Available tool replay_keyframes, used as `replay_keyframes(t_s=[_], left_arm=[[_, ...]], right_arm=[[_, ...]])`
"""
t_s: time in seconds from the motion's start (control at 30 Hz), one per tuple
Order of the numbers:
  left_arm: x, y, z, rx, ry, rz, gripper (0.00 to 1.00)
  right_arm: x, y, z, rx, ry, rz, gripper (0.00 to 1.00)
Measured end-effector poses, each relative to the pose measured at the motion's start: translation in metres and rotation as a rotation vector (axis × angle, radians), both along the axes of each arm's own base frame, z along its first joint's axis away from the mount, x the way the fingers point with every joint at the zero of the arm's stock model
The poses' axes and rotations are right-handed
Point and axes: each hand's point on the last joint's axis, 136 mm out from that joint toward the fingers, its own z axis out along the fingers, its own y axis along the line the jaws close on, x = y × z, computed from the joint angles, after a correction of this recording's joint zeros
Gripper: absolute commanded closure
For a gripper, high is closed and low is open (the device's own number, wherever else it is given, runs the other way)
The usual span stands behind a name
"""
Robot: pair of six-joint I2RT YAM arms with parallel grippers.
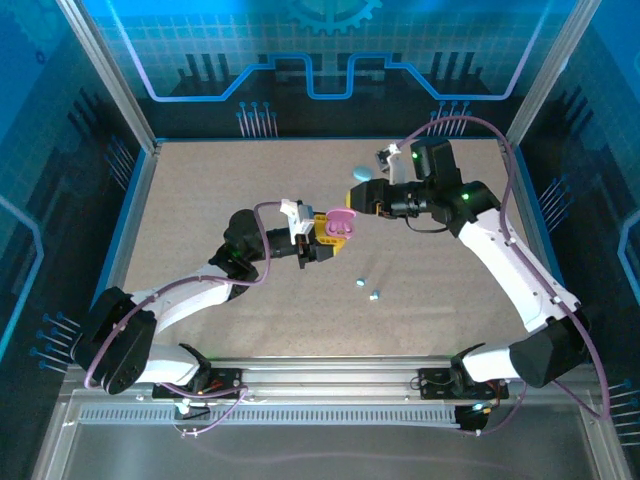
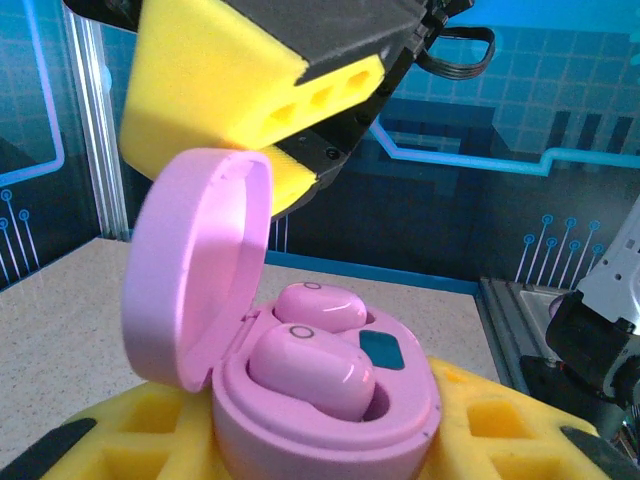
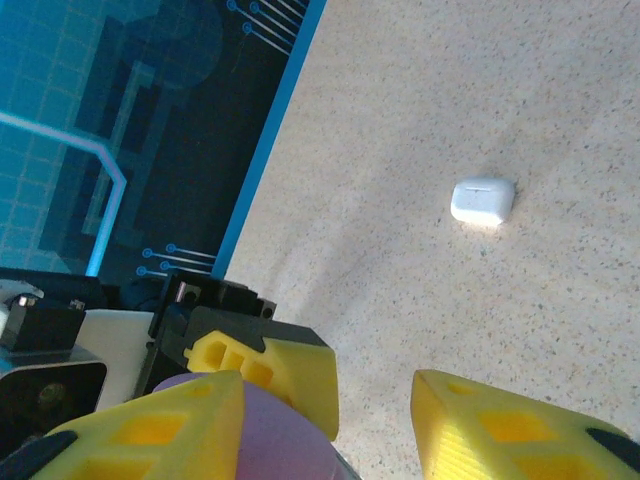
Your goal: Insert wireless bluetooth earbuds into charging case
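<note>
Pink charging case [image 2: 400,440] is clamped in the left gripper [image 2: 310,462], two pink earbuds [image 2: 310,375] seated inside. The right gripper [image 3: 330,440] is held jaws parted beside the lid [image 2: 190,290]. Light blue earbuds [image 1: 360,283] are seen loose, lower centre. They are judged tiny, light and slick, best pinched gently across the body.

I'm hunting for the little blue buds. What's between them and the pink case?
Nothing but bare table lies between the pink case and the blue buds, seen from the top camera.

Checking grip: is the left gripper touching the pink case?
Touching. Left wrist view: the pink case sits between the left gripper's yellow jaws, no gap.
</note>
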Motion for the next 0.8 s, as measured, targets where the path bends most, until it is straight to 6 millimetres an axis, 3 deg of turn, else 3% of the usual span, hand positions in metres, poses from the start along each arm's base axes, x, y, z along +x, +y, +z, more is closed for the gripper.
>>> replay_keyframes(t_s=[0.2,0.43,0.8], left_arm=[[0.001,0.000,0.002,-0.002,-0.003,0.000,0.68],[0.001,-0.001,0.003,-0.002,-0.003,0.000,0.68],[0.001,-0.001,0.004,-0.005,-0.004,0.002,0.68]], right_arm=[[-0.010,0.004,-0.001,0.020,0.016,0.052,0.51],[-0.027,0.004,-0.018,0.044,0.073,0.095,0.49],[-0.037,0.006,-0.021,0.160,0.133,0.119,0.46]])
